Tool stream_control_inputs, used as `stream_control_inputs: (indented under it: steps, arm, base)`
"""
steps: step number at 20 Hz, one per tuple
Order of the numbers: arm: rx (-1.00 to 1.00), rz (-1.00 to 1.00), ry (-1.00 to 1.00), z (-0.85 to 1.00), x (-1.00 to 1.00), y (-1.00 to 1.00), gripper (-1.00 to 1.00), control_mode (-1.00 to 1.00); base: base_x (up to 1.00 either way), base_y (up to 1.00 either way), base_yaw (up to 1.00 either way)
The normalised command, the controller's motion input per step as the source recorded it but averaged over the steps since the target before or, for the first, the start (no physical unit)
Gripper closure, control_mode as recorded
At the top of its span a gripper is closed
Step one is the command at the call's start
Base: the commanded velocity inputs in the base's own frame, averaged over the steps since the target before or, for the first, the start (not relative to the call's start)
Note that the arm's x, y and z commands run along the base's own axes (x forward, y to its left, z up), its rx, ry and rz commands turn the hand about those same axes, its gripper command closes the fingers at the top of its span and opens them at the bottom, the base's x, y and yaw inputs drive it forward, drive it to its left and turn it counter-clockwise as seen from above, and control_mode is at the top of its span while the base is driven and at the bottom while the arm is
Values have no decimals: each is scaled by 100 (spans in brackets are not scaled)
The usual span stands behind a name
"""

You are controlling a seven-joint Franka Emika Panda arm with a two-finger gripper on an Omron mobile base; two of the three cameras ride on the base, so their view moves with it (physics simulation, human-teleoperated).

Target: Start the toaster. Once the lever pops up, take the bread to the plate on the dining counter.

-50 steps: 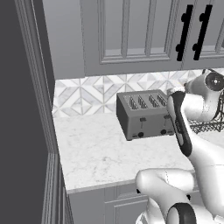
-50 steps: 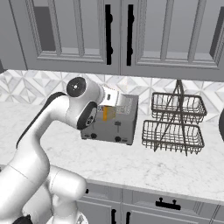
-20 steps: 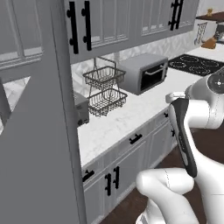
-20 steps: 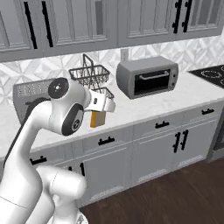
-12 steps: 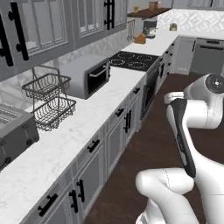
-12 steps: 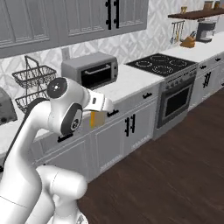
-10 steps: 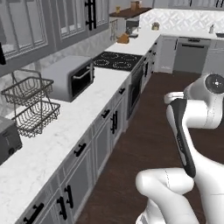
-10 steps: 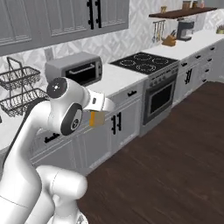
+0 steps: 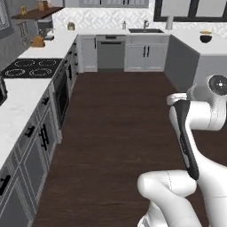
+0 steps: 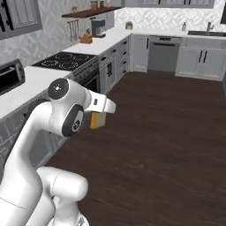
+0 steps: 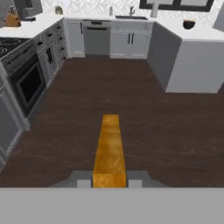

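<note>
- Since the earlier frames my base has swung round: toaster, wire baskets and toaster oven have slid out of the left base view, and both base views now look down a dark wood floor (image 9: 119,133) toward the far cabinets.
- My gripper (image 10: 98,120) is clenched on the bread (image 11: 109,146), its jaws pressing both flat faces.
- From the hand camera the bread's golden-orange crust edge runs from 6 o'clock up toward centre, hanging over the floor.
- From the right base camera the bread (image 10: 98,120) is just below my white wrist, slightly left of centre.
- A stove (image 10: 66,60) with black burners is at 10 o'clock in that camera, a dishwasher (image 10: 163,53) at 1 o'clock.
- White counter with grey base (image 11: 194,52) stands at 2 o'clock from the hand, a dark bowl (image 11: 189,24) on it.
</note>
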Motion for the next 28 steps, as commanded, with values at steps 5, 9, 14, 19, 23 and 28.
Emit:
stream_control_inputs:
  steps: [5, 9, 14, 19, 23, 28]
  arm:
    - [0, 0, 0, 0, 0, 0, 100, 100]
    - [0, 0, 0, 0, 0, 0, 100, 100]
    - [0, 0, 0, 0, 0, 0, 100, 100]
    - [0, 0, 0, 0, 0, 0, 100, 100]
    - [0, 0, 0, 0, 0, 0, 100, 100]
    - [0, 0, 0, 0, 0, 0, 100, 100]
  base:
    - [0, -60, -67]
    - [16, -61, -60]
    - [75, -51, -41]
    - [100, -45, -17]
    - [100, -26, -3]
    - [100, -7, -1]
